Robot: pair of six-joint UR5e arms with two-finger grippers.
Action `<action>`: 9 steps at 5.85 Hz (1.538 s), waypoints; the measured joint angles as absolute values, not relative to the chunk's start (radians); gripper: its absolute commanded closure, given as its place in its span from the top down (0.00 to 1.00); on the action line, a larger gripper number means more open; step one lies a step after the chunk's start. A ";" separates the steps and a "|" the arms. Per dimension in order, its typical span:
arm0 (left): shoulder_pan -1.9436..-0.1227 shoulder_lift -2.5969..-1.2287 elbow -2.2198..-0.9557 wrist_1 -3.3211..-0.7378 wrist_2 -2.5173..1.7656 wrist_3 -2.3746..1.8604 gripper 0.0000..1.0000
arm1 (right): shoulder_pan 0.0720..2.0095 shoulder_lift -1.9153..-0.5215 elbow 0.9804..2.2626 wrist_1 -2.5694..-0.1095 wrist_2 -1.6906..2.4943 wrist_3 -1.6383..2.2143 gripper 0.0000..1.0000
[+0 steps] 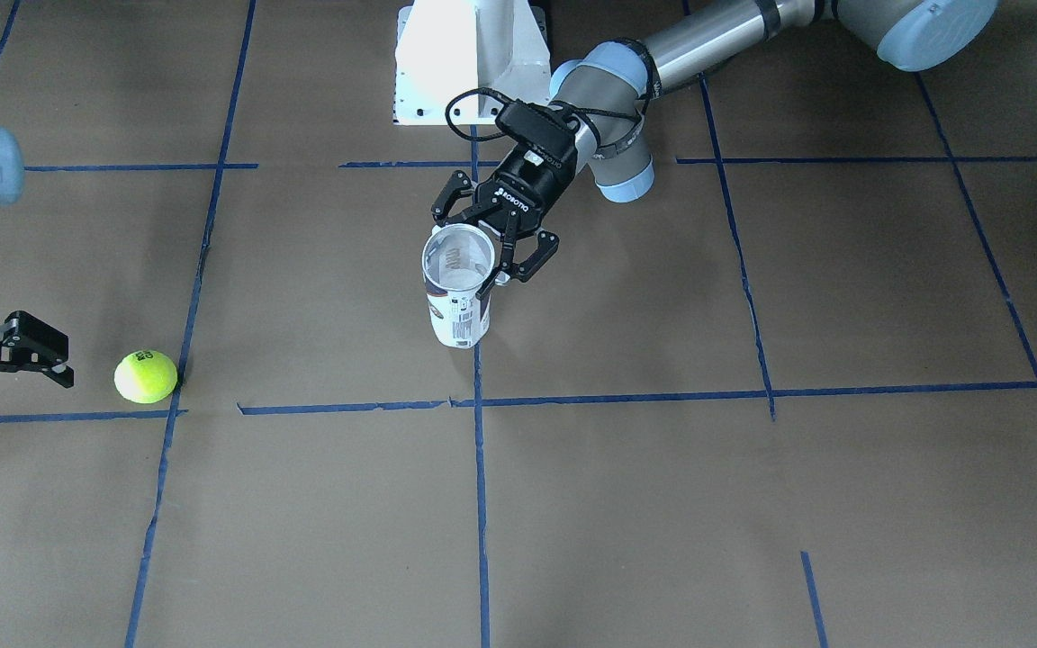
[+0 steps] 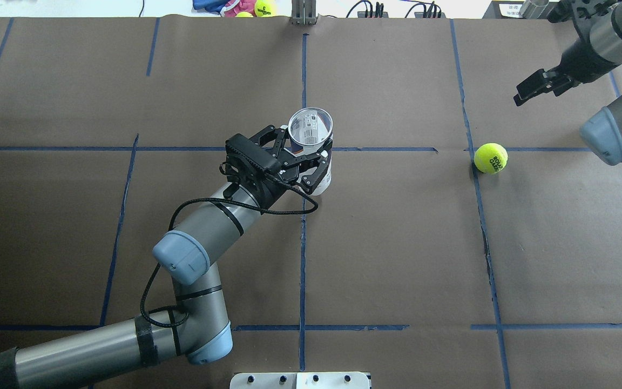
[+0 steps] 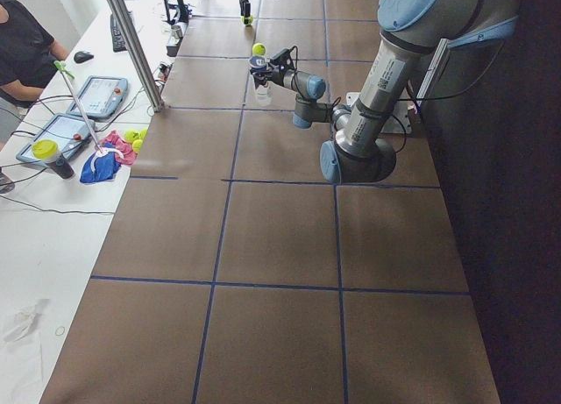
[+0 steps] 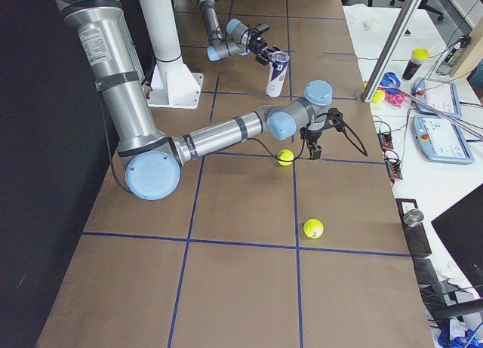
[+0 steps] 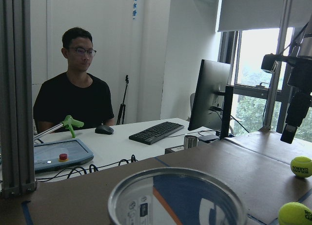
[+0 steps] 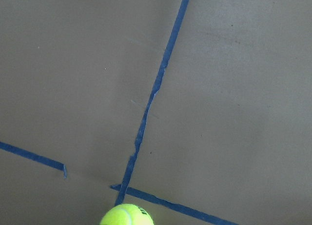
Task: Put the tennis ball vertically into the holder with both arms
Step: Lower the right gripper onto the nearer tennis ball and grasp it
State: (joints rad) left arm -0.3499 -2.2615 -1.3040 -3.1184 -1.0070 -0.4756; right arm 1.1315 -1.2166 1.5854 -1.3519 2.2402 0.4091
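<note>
The left end effector [image 1: 472,250] clasps the holder [image 1: 457,306] near its rim, upright at mid-tabletop [image 2: 397,243]. The tennis ball [image 2: 491,158] lies on a tape line [image 2: 482,216] well to the right, near the right end effector [image 2: 527,89], which is spread open and empty. We judge the pick needs a centred, straight-down approach, or the ball rolls.

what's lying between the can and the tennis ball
Only bare brown table paper, crossed by blue tape lines. The overhead view shows nothing else between the can and the tennis ball.
</note>
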 measured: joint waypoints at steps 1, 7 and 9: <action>-0.345 -2.257 -1.298 -3.122 -1.006 -0.473 0.75 | 1.115 -1.207 1.571 -1.352 2.219 0.414 0.99; -0.331 -2.237 -1.296 -3.124 -1.007 -0.472 0.86 | 1.054 -1.195 1.534 -1.352 2.203 0.438 0.99; -0.331 -2.237 -1.298 -3.124 -1.008 -0.472 0.86 | 1.022 -1.192 1.512 -1.351 2.185 0.449 0.99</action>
State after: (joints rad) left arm -0.3313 -2.2365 -1.2976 -3.1236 -1.0078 -0.4725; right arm 1.0217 -1.1922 1.5123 -1.3507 2.1853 0.4486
